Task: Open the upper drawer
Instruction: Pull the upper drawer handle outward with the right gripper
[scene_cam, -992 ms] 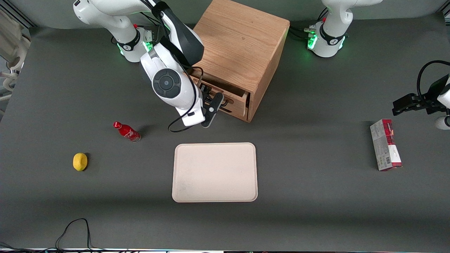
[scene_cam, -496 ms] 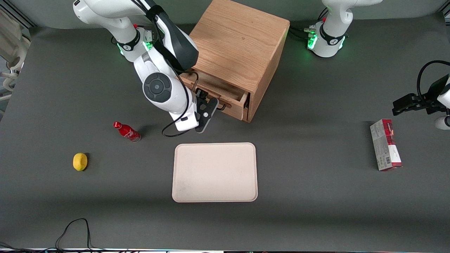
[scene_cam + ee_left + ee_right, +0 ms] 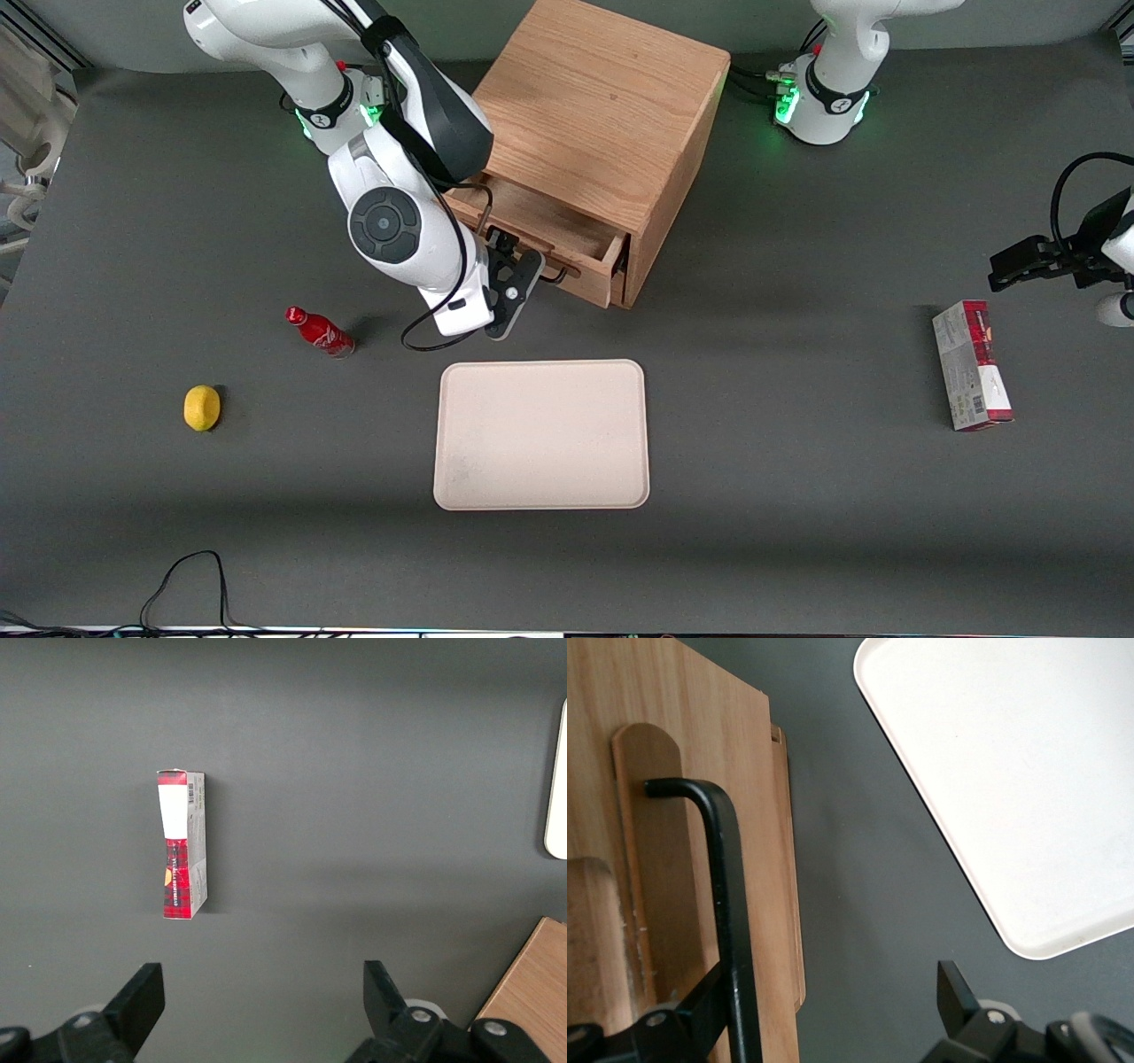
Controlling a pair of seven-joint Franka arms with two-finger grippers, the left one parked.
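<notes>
The upper drawer (image 3: 554, 232) stands partly pulled out of the oak cabinet (image 3: 602, 115), its light-wood tray showing beneath the cabinet's top edge and its front panel jutting toward the front camera. The cabinet sits on the dark table (image 3: 797, 496) near the edge farthest from the front camera, roughly midway along that edge. In the right wrist view the drawer's black bar handle (image 3: 726, 904) runs along a rounded wooden backing strip on the drawer front (image 3: 700, 771).

The gripper (image 3: 833, 1010) hangs directly in front of the drawer, at the handle. Its fingers are spread wide: one dark finger (image 3: 700, 1001) lies against the handle bar, the other (image 3: 957, 988) is well apart from it over bare table, so nothing is pinched between them. In the front view the gripper (image 3: 532, 266) shows at the drawer front, nearer to the camera than the cabinet.

A cream tray (image 3: 541, 434) lies flat near the table's middle, nearer to the camera than the drawer. Toward the working arm's end stand a small red bottle (image 3: 320, 331), tilted, and a yellow lemon (image 3: 202, 408), nearer to the camera than the bottle. Toward the parked arm's end lies a red and grey carton (image 3: 971, 365) on its side.
</notes>
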